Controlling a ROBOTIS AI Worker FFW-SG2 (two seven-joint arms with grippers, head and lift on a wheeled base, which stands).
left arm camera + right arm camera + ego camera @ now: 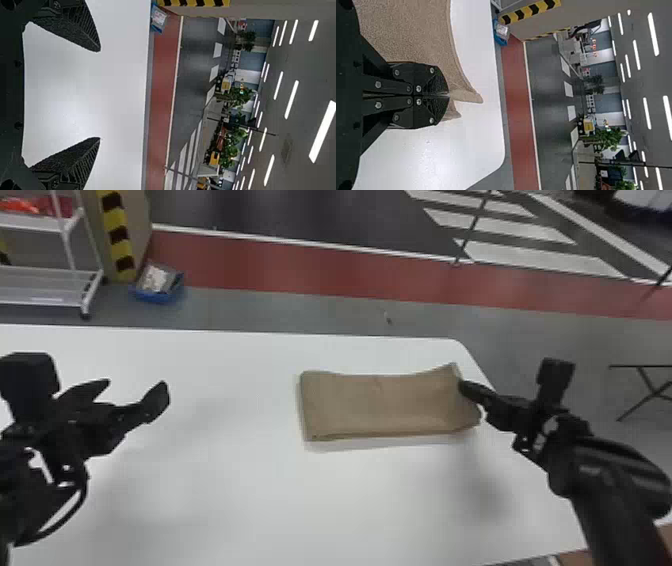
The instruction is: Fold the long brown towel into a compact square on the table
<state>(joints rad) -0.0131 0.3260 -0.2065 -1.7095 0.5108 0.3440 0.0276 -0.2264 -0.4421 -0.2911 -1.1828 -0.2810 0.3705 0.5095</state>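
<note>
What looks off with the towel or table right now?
No spill or damage visible. One oddity: the brown rectangular cloth towel has its right end pinched and drawn up into a peak by the black right gripper, likely just mid-fold handling.

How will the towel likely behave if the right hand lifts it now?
The towel looks floppy: its edge bunches where the right hand pinches it, so the far end would probably sag. Its textured surface suggests little slipping. Its stacked layers might fan open.
</note>
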